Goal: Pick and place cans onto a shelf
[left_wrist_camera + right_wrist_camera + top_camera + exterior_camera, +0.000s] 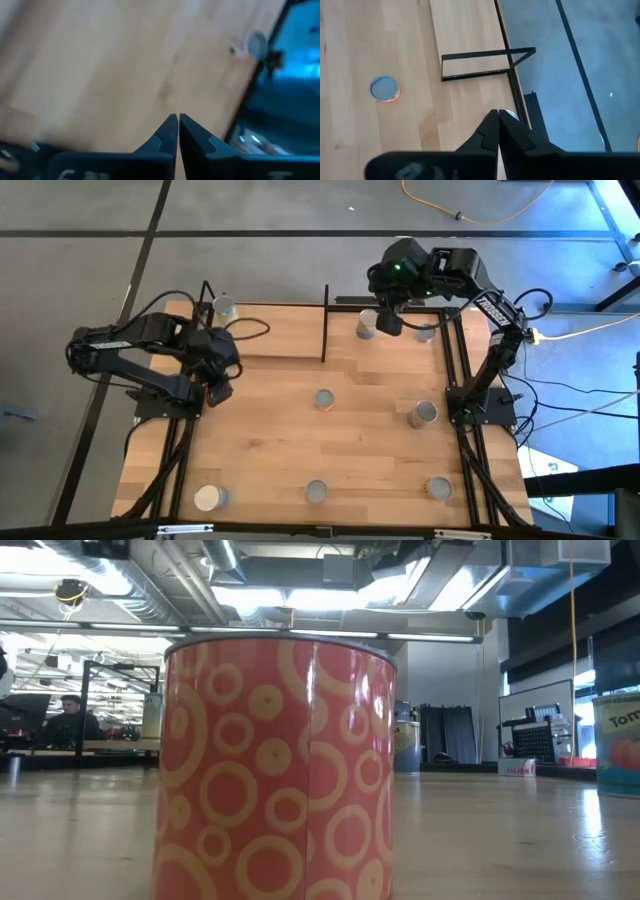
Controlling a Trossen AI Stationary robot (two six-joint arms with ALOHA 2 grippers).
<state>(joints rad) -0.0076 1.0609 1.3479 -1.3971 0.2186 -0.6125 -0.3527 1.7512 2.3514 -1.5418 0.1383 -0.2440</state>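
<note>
- At the far right corner of the table, our right gripper (388, 320) hangs over the wood beside a can (366, 326); in the right wrist view its fingers (490, 131) are pressed together on nothing, with a silver can top just visible beyond the tips.
- Toward the left edge, our left gripper (219, 388) hovers above bare tabletop, its fingers (169, 134) closed to a thin slit and empty.
- We see the shelf (268, 330) along the far edge, a light board with black rods; one can (226, 307) stands at its left end.
- Other cans are scattered over the table (270, 440): one in the middle (324, 399), one to its right (423, 414), another at the far right (426, 332), and three along the near edge (208, 498), (316, 492), (438, 488).
- From table height, an orange-red can with ring patterns (278, 768) stands large in the middle of our low view.
</note>
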